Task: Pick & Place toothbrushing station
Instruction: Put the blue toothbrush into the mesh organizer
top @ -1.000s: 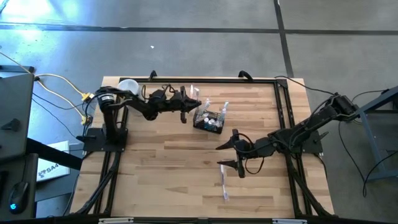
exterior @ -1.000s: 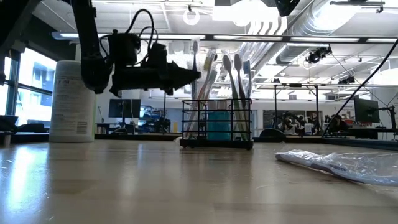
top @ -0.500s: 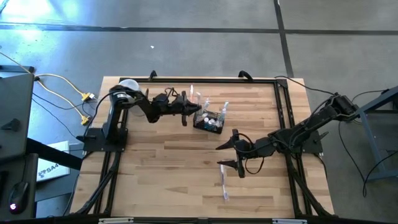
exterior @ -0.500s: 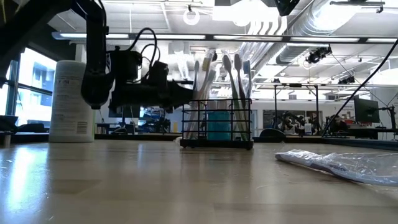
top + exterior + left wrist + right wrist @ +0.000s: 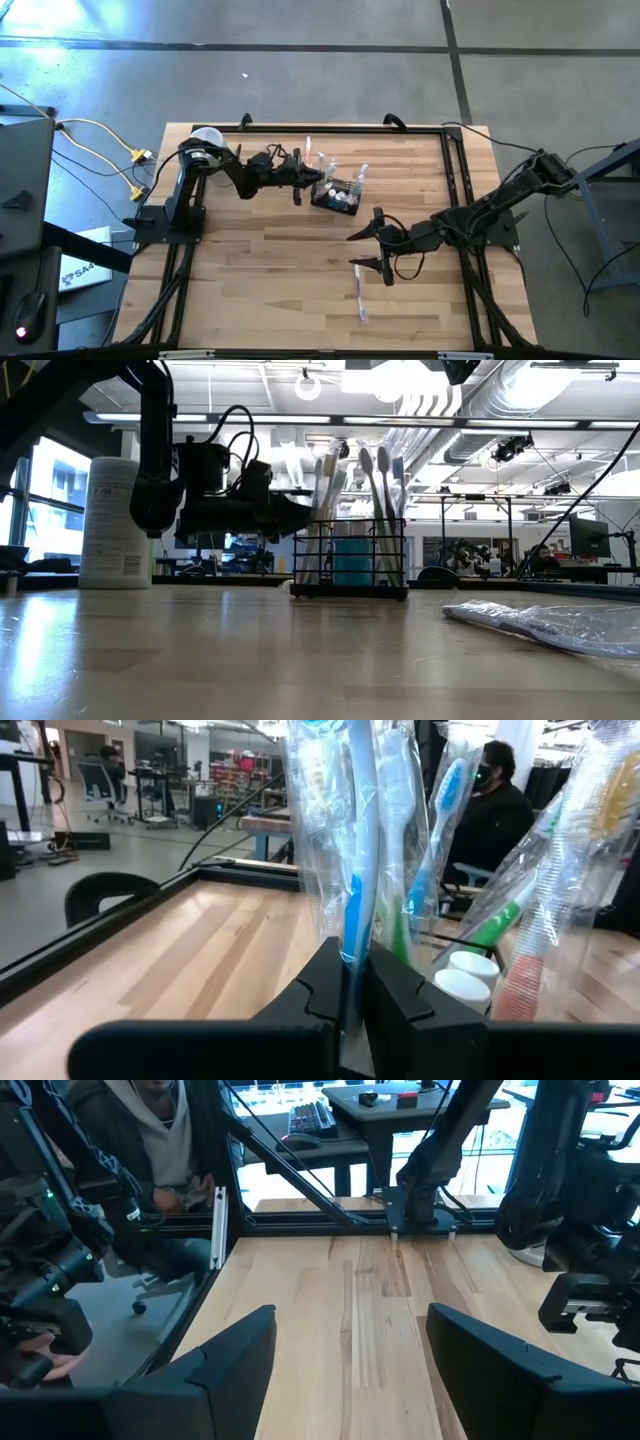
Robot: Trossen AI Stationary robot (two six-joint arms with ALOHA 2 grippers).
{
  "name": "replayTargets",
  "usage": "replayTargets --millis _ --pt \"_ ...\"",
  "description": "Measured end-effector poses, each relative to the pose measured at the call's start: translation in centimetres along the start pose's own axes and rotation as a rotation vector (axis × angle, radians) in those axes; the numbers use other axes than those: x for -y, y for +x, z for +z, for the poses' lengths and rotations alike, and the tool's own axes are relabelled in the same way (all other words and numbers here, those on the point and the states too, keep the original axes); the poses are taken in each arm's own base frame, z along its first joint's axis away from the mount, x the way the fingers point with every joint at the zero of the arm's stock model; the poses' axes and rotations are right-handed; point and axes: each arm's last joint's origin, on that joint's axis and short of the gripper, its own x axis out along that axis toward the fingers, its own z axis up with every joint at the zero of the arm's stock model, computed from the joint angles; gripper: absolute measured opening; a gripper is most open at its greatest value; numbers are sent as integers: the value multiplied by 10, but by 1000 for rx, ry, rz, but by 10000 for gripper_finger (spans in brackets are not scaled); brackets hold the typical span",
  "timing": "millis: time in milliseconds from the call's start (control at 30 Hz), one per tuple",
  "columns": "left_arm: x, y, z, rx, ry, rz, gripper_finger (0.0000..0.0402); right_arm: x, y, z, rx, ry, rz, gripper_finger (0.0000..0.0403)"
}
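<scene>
The toothbrushing station, a small black wire caddy (image 5: 336,194) (image 5: 350,558), stands on the wooden table at the far middle. Several wrapped toothbrushes and two white-capped tubes (image 5: 462,978) stand in it. My left gripper (image 5: 312,181) (image 5: 298,518) is at the caddy's left end, level, shut on a blue toothbrush in a clear wrapper (image 5: 358,870). My right gripper (image 5: 357,249) (image 5: 350,1320) hovers open over the table's middle with nothing between its fingers. Another wrapped toothbrush (image 5: 360,297) (image 5: 545,622) lies flat on the table nearer the front. My left gripper pinches the wrapped toothbrush's handle (image 5: 352,945) between its two fingers. The fingers come level from the table's left and lie across the handle. The brush stands upright with its head up, among the other brushes at the caddy's left end; the fingers hide its lower end.
A tall white cylindrical container (image 5: 205,138) (image 5: 115,522) stands at the far left corner behind my left arm. A black frame (image 5: 455,180) runs round the table's edges. People sit beyond the table (image 5: 490,810) (image 5: 150,1140). Bare wood lies at the front left.
My left gripper has sunk and gone a little toward the caddy, staying shut. The wrapped toothbrush it holds has come down with it, still upright, and now stands lower among the brushes at the caddy's left end.
</scene>
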Motion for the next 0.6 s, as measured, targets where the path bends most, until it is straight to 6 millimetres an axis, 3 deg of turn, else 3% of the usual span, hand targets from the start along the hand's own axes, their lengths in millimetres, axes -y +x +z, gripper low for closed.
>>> replayTargets --millis 333,600 --pt "2 1 0 1 -26 -12 80 0 0 0 0 -1 0 252" --pt "2 1 0 1 -26 -12 91 0 0 0 0 -4 0 252"
